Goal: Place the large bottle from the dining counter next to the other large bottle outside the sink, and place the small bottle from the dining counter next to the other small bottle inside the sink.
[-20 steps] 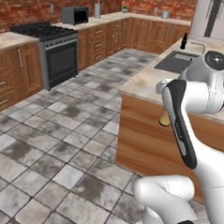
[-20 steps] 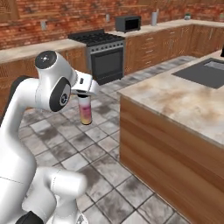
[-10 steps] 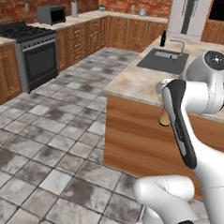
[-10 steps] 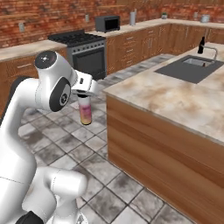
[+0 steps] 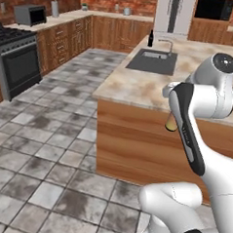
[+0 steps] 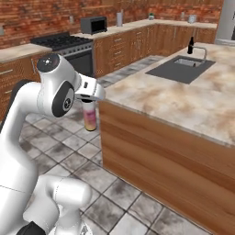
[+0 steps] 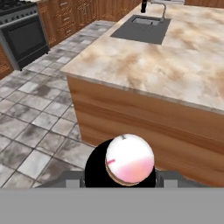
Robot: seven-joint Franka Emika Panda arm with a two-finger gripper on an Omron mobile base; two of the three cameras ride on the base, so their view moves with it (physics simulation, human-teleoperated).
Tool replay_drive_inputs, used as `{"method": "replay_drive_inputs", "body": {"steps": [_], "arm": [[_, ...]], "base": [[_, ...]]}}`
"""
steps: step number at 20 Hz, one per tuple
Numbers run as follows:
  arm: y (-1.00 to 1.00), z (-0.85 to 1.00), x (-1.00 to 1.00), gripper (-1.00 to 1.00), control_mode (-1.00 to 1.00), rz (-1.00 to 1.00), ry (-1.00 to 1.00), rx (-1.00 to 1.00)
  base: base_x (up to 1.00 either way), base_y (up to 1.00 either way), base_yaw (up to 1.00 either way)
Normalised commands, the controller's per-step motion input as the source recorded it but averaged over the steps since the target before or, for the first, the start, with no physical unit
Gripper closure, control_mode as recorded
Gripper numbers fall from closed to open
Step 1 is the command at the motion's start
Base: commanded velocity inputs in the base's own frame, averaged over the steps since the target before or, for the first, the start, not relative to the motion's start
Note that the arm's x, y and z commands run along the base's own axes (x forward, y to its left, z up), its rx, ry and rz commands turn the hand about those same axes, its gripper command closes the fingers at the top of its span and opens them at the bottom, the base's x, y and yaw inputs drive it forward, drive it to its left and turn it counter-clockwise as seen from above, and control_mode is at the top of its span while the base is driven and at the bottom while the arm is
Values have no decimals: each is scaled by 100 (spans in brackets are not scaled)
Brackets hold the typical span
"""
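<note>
My gripper (image 6: 88, 102) is shut on the large bottle (image 6: 90, 118), which hangs upright over the tiled floor just off the near corner of the dining counter (image 6: 183, 103). Its pink body fades to orange at the base. The hand view looks down on the large bottle (image 7: 130, 159), and its orange base (image 5: 171, 124) peeks out beside my arm in the left base view. Far along the counter lies the grey sink (image 6: 181, 69) (image 5: 152, 62) (image 7: 140, 28). The other large bottle (image 6: 191, 45) (image 5: 151, 38), all black, stands on the counter just beyond it.
A curved silver tap (image 5: 167, 43) rises at the sink's far end. Across the tiled floor (image 5: 48, 148) stand a black stove (image 5: 14, 58) (image 6: 69, 46), a microwave (image 5: 28, 14) on wooden cabinets, and a fridge (image 5: 173, 14). The counter's wooden side (image 7: 144, 118) is close ahead.
The whole scene has shifted as the base drove: the counter and sink now lie farther left and more central. The bottle stays in my gripper in the same pose.
</note>
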Motion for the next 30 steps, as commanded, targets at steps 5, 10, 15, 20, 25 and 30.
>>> {"method": "replay_drive_inputs", "body": {"steps": [5,10,15,20,25,30], "arm": [[0,0,0,100,100,0,0,0],[0,0,0,100,100,0,0,0],[0,0,0,100,100,0,0,0],[0,0,0,100,100,0,0,0],[0,0,0,100,100,0,0,0],[0,0,0,100,100,0,0,0]], "base": [[0,38,-17],[0,67,-9],[2,80,-7],[37,46,-5],[65,61,-5],[78,76,-7]]}}
